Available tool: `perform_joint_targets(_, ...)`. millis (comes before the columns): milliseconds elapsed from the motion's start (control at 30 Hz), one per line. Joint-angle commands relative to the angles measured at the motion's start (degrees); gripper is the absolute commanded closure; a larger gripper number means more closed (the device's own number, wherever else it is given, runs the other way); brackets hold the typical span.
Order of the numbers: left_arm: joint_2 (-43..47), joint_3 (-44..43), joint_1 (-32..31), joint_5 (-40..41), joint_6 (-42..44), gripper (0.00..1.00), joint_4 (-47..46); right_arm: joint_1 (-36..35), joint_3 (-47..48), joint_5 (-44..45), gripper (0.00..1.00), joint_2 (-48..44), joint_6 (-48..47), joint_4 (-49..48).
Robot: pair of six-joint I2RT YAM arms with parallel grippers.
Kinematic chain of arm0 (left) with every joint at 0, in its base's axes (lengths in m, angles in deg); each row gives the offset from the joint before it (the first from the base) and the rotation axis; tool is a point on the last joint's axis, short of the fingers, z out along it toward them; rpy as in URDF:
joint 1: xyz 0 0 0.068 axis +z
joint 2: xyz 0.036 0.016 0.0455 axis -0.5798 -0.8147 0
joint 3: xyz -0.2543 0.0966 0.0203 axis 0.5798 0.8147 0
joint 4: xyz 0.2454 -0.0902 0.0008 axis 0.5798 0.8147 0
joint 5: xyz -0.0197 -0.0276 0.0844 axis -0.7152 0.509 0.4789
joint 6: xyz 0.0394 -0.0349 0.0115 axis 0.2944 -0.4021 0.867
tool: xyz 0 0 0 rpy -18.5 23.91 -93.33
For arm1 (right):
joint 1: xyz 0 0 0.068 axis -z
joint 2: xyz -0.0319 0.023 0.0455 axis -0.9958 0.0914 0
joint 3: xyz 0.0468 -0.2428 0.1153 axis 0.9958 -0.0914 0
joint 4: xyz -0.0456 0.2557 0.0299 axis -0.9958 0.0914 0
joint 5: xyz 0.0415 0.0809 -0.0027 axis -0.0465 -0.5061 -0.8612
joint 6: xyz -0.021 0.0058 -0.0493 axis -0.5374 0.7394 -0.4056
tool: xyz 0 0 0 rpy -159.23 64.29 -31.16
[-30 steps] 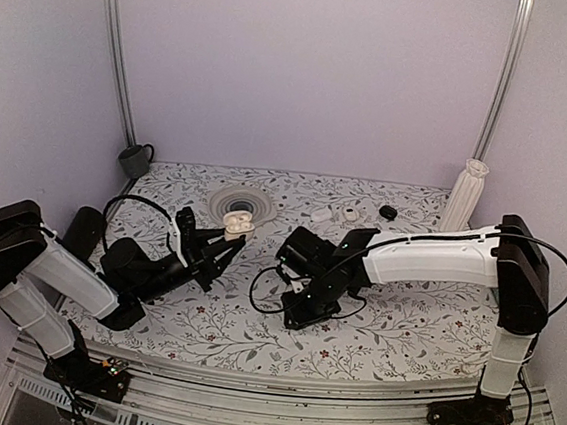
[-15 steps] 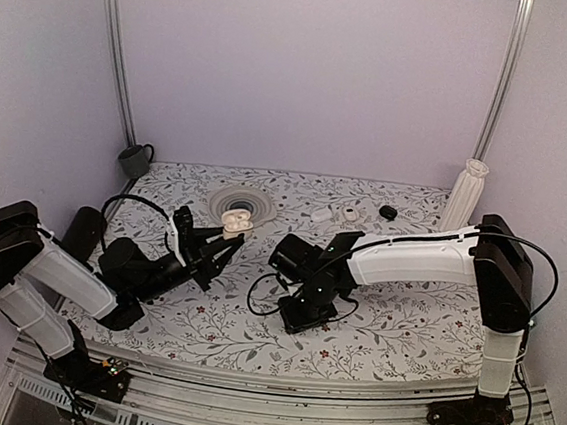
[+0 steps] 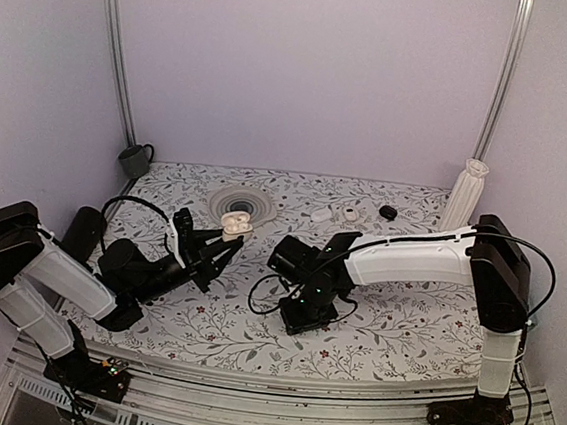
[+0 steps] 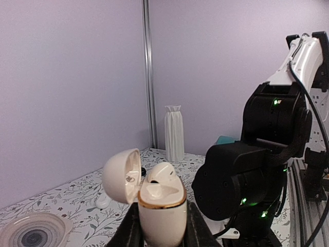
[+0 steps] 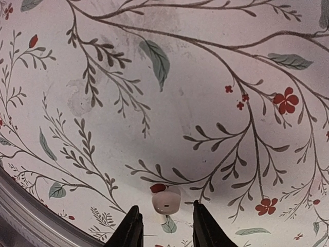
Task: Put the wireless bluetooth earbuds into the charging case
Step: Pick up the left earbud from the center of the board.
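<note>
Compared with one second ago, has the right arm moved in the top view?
Yes. The right arm has shifted slightly left: its elbow is now nearer to the white vase and its wrist is nearer the plate.

A floral cloth (image 3: 403, 330) bears 1 white vase (image 3: 464, 197), 1 grey mug (image 3: 134, 161), 1 ringed plate (image 3: 264, 207), 1 black piece (image 3: 388, 213).

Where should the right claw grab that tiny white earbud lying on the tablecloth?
Across its rounded body, from straight above: the earbud lies low on the tablecloth, and the right gripper is open with a finger on each side of it, not touching.
</note>
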Motion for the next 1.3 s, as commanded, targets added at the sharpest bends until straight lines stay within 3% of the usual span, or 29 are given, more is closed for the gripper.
perform_joint_targets(0,1.1,0.6,0.5,0.0,0.9,1.00,-5.2,-0.7,2.5,1.3,0.67,2.7,-0.5,1.3)
perform_joint_targets(600,2.0,0.5,0.5,0.0,1.1,1.00,-4.3,-2.1,3.6,4.1,0.70,3.7,-8.5,2.1)
perform_joint_targets(1267,2.4,0.5,0.6,0.1,1.0,1.00,-3.3,-3.0,3.6,4.9,0.71,5.3,-10.6,2.2)
